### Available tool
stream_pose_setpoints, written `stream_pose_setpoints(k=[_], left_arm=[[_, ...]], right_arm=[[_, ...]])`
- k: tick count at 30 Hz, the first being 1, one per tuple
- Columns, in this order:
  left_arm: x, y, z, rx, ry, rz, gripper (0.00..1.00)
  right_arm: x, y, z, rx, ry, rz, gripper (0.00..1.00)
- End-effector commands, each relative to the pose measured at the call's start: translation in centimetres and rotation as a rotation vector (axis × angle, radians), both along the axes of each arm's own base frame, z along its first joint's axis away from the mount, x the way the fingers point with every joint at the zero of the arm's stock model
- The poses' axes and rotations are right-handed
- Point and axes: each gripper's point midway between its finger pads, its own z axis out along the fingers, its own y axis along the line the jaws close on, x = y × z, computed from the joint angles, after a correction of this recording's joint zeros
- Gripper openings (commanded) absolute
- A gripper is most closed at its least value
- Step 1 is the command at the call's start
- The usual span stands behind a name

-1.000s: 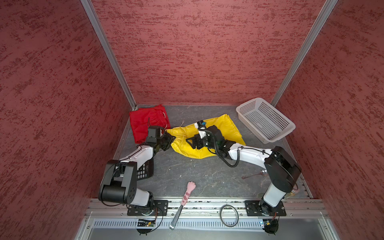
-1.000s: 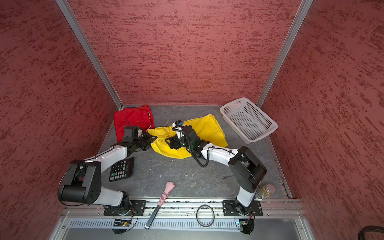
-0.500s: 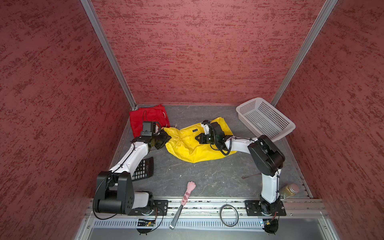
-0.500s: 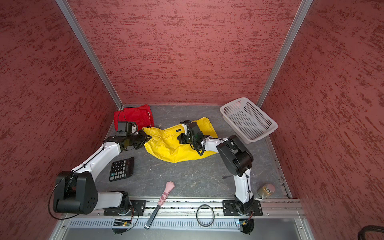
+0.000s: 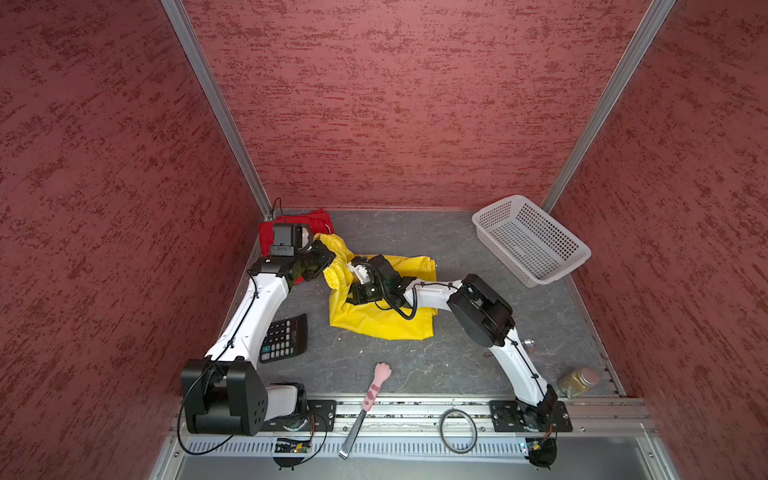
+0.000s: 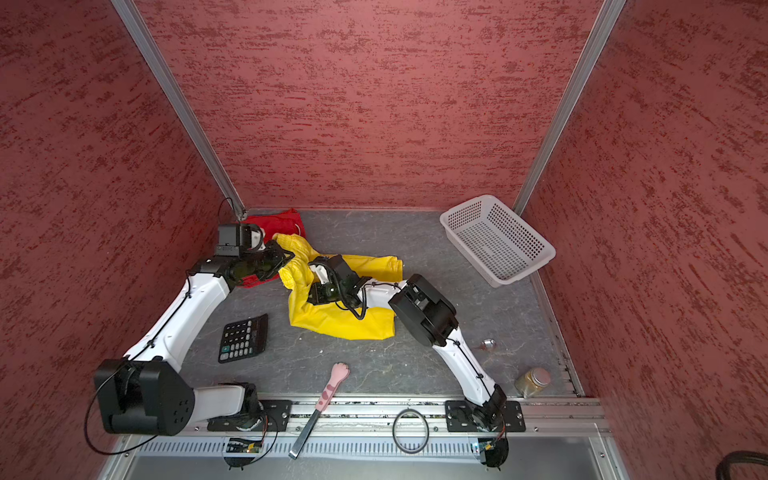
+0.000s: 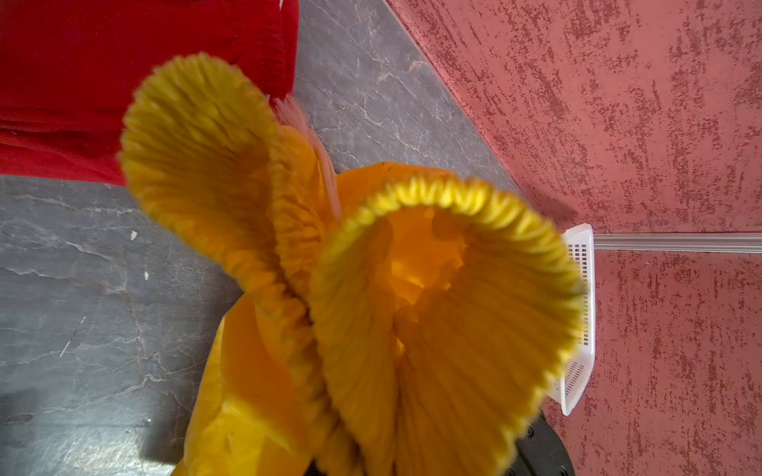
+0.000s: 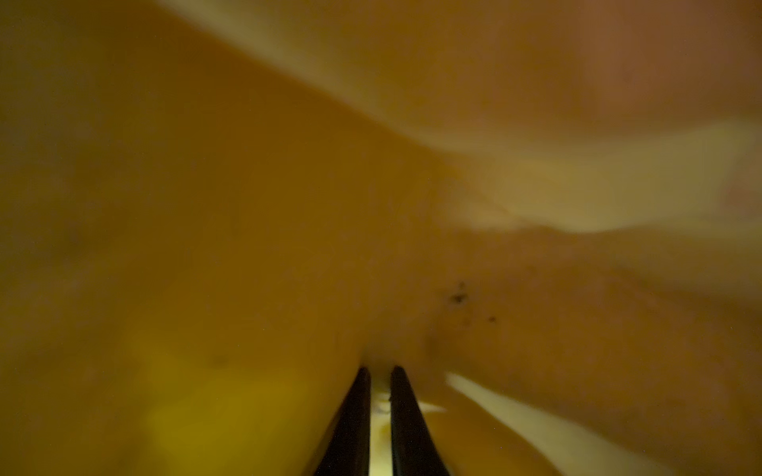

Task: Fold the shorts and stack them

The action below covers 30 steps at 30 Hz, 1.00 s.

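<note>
The red shorts [image 5: 299, 224] lie bunched in the back left corner, red also in the left wrist view [image 7: 123, 62]. The yellow shorts [image 5: 382, 320] lie mid-table in both top views [image 6: 340, 320]. Their ruffled waistband [image 7: 412, 288] is raised at the left end. My left gripper [image 5: 328, 259] is shut on that waistband just in front of the red shorts; fabric hides its jaws in the wrist view. My right gripper [image 8: 380, 371] sits on the yellow shorts' middle [image 5: 353, 295], its dark fingers [image 8: 354, 412] nearly together with yellow cloth pinched between them.
A white perforated basket [image 5: 532, 241] stands at the back right. A black calculator [image 5: 284, 338] lies beside the left arm. A pink-handled tool [image 5: 370, 399], a black ring [image 5: 458, 430] and a jar [image 5: 579, 380] sit along the front edge.
My right gripper has closed on the yellow cloth. My left gripper has carried the waistband back and left toward the red shorts, pulling the yellow shorts that way.
</note>
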Motion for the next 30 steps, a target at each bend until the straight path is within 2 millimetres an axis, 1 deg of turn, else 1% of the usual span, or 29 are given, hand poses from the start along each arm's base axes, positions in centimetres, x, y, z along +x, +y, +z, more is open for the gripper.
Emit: stream_pose_setpoints(k=[1, 2, 5, 7, 10, 13, 15, 16, 19, 24, 27, 30], left_arm=[[0.2, 0.3, 0.7, 0.032, -0.02, -0.009, 0.0], [0.2, 0.4, 0.6, 0.038, -0.016, -0.007, 0.0], [0.2, 0.8, 0.3, 0.059, -0.004, -0.001, 0.0], [0.2, 1.2, 0.4, 0.081, 0.002, 0.007, 0.0], [0.2, 1.9, 0.8, 0.128, 0.005, 0.023, 0.0], [0.1, 2.6, 1.3, 0.195, 0.014, 0.041, 0.0], [0.0, 2.8, 1.8, 0.228, 0.013, 0.047, 0.0], [0.0, 2.9, 2.0, 0.244, 0.012, 0.048, 0.0], [0.1, 2.8, 2.6, 0.261, 0.008, 0.048, 0.0], [0.5, 1.7, 2.7, 0.26, 0.026, 0.032, 0.0], [0.7, 0.6, 2.5, 0.244, 0.051, 0.021, 0.0], [1.3, -1.5, 2.5, 0.218, 0.055, -0.007, 0.0]], right_arm=[[2.4, -2.9, 5.0, 0.097, -0.02, -0.066, 0.13], [3.0, -4.6, 6.0, 0.108, -0.019, -0.1, 0.14], [3.4, -10.3, 7.3, 0.109, 0.003, -0.196, 0.14], [2.8, -14.5, 6.5, 0.037, 0.02, -0.266, 0.14], [1.2, -19.9, 4.2, -0.097, 0.046, -0.355, 0.14], [-0.4, -23.5, 2.1, -0.154, 0.11, -0.415, 0.12], [-1.4, -24.8, 0.7, -0.167, 0.155, -0.434, 0.12], [-1.8, -25.0, 0.2, -0.17, 0.172, -0.434, 0.12], [-2.8, -24.9, -1.2, -0.151, 0.226, -0.421, 0.12], [-3.0, -24.4, -2.5, -0.117, 0.275, -0.414, 0.11], [-3.0, -24.4, -3.0, -0.125, 0.276, -0.418, 0.11], [-3.1, -24.6, -3.8, -0.143, 0.283, -0.416, 0.1]])
